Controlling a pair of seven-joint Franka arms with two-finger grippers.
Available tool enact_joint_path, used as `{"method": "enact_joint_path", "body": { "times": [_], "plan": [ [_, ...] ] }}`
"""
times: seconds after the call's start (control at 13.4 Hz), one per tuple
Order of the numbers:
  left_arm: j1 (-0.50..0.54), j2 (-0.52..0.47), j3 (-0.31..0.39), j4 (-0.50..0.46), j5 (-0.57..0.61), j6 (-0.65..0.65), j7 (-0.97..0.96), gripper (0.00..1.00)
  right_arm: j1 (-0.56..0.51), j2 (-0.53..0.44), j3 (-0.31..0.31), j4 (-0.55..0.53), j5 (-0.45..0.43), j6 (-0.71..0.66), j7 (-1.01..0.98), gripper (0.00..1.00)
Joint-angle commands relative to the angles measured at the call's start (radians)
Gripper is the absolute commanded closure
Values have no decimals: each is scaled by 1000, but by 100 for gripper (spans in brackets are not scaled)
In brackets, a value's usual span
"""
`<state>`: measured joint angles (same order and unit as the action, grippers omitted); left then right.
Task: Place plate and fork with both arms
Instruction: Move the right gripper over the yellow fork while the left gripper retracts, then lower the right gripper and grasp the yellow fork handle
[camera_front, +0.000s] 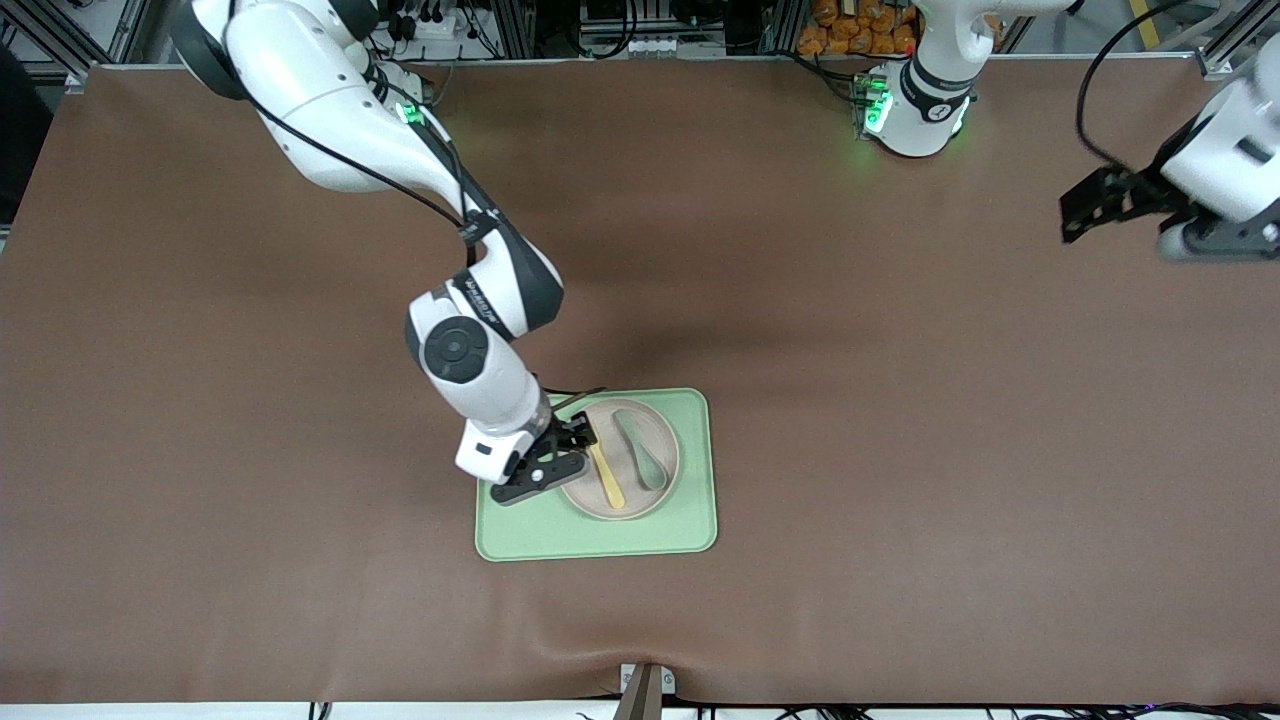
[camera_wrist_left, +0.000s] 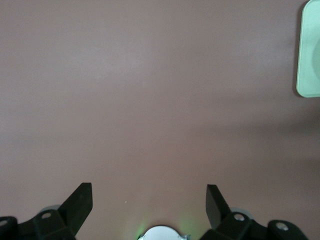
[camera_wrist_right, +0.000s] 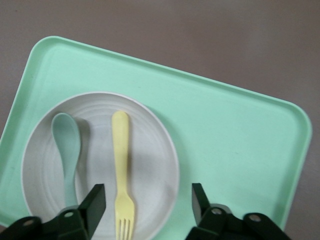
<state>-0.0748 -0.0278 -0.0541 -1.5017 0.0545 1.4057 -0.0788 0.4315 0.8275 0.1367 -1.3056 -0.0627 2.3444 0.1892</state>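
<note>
The cream plate lies on the light-green tray. On the plate lie the pale-yellow fork and a grey-green spoon, side by side. My right gripper hangs low over the plate's edge toward the right arm's end. It is open, with the fork's tines and the plate's rim showing between its fingers, and it grips nothing. My left gripper waits open over bare table at the left arm's end.
A brown mat covers the whole table. In the left wrist view only a corner of the tray shows. A small bracket sits at the table's edge nearest the front camera.
</note>
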Motion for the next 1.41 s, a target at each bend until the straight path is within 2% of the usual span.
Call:
{"method": "enact_joint_path", "body": {
  "times": [0.0,0.3,1.34],
  "plan": [
    [1,-26,-1,-8,2,-13,11,0,16,77,-5,103,-37,-8,30,35],
    [4,-21,0,32,-27,-14,66,0,53,108,-9,103,-66,-10,82,42],
    [1,-23,-6,31,-48,-19,80,0,87,154,-12,98,-124,18,128,47]
  ]
}}
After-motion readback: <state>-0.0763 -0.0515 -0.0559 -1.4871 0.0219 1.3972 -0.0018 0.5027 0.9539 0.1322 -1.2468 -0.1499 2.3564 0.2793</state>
